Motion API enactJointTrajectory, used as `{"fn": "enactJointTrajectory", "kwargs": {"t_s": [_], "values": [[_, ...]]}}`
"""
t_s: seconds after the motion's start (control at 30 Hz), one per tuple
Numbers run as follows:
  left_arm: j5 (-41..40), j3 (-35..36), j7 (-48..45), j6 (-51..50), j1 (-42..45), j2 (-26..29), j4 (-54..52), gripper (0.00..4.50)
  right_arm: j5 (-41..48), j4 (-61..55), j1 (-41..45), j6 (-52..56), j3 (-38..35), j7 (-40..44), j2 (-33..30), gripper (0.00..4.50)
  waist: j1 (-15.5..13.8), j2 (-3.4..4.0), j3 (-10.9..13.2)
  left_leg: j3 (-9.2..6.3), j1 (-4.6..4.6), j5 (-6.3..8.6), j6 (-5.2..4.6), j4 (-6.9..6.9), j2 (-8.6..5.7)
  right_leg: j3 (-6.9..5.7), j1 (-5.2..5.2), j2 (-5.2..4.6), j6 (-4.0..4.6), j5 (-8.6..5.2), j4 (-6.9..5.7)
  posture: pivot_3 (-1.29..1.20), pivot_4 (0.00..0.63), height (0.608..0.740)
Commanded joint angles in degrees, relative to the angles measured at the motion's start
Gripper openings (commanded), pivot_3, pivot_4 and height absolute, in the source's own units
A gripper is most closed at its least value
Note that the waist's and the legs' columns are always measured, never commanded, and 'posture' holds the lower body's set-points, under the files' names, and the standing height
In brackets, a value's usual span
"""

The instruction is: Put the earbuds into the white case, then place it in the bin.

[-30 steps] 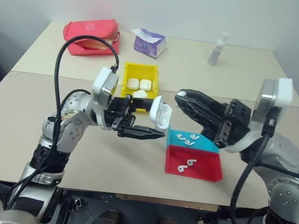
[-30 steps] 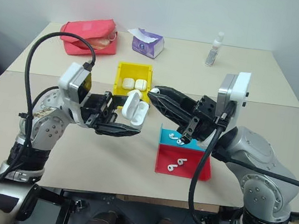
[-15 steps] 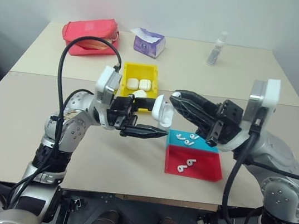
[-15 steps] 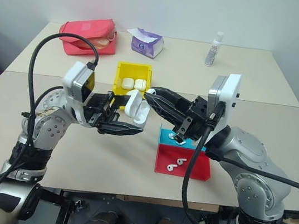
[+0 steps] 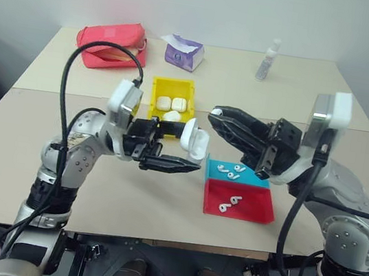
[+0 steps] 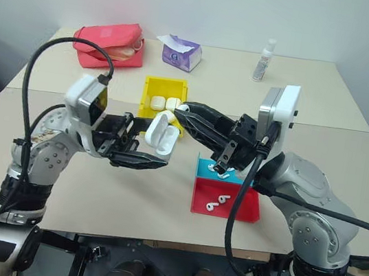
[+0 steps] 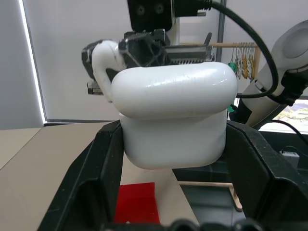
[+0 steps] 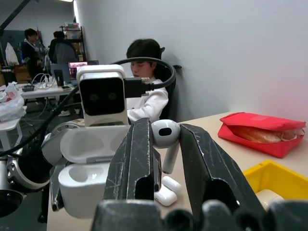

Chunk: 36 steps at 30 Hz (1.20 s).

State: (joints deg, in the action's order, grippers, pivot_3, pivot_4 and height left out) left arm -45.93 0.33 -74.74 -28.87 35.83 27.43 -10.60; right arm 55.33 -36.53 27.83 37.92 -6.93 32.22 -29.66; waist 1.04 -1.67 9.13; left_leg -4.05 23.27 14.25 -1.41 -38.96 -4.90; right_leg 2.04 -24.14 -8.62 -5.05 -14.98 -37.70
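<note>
Above the table (image 5: 35, 157): left gripper (image 5: 168, 151) clamps white case (image 5: 194, 139) (lid open); right gripper (image 5: 217, 115) pinches earbud (image 8: 165, 134).

Silver jointed arms, black fingers (image 5: 173, 166), white wrist cameras, black cables.

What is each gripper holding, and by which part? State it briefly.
The left gripper holds the open white case by the two sides of its body. The right gripper pinches one earbud at its head, stem hanging down.
</note>
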Motion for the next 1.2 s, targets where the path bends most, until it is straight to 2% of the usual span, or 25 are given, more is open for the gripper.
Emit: {"fn": "enactJointTrajectory", "kwargs": {"t_s": [0.03, 0.2, 0.57, 1.2], "values": [[-1.3, 1.0, 1.5, -0.1, 2.7, -0.4, -1.2, 2.81, -0.3, -1.9, -0.4, -1.3, 0.7, 0.0, 0.1, 0.63, 0.0, 0.00, 0.0, 0.00, 0.00, 0.00, 0.00, 0.00, 0.00, 0.00, 0.00, 0.00, 0.00, 0.00, 0.00, 0.00, 0.150, 0.740], [0.9, -1.0, 2.0, 1.3, 3.6, -2.6, 1.0, 2.81, -1.2, -1.7, -0.2, -1.8, 1.6, -0.1, 0.4, 0.63, -0.1, 0.00, 0.0, 0.00, -0.01, 0.00, 0.00, 0.00, -0.01, 0.00, 0.02, 0.00, 0.00, 0.00, 0.01, 0.00, 0.150, 0.740], [3.7, -2.8, 0.0, 2.9, 1.7, -3.5, 2.5, 2.81, -1.1, -0.9, 1.2, -2.2, 0.5, -0.6, 1.1, 0.63, 0.0, 0.00, 0.0, 0.00, 0.00, 0.00, 0.00, 0.01, -0.01, 0.00, 0.01, 0.00, 0.00, 0.00, -0.01, 0.00, 0.150, 0.740], [4.0, -2.1, 1.5, 4.0, 2.4, -5.2, 3.7, 2.81, -0.9, -1.7, -1.5, -2.5, 0.5, -0.4, 0.8, 0.63, 0.0, 0.00, 0.0, 0.00, 0.00, 0.00, 0.00, 0.00, -0.01, 0.00, 0.00, 0.00, 0.00, 0.00, 0.00, 0.00, 0.150, 0.740]]}}
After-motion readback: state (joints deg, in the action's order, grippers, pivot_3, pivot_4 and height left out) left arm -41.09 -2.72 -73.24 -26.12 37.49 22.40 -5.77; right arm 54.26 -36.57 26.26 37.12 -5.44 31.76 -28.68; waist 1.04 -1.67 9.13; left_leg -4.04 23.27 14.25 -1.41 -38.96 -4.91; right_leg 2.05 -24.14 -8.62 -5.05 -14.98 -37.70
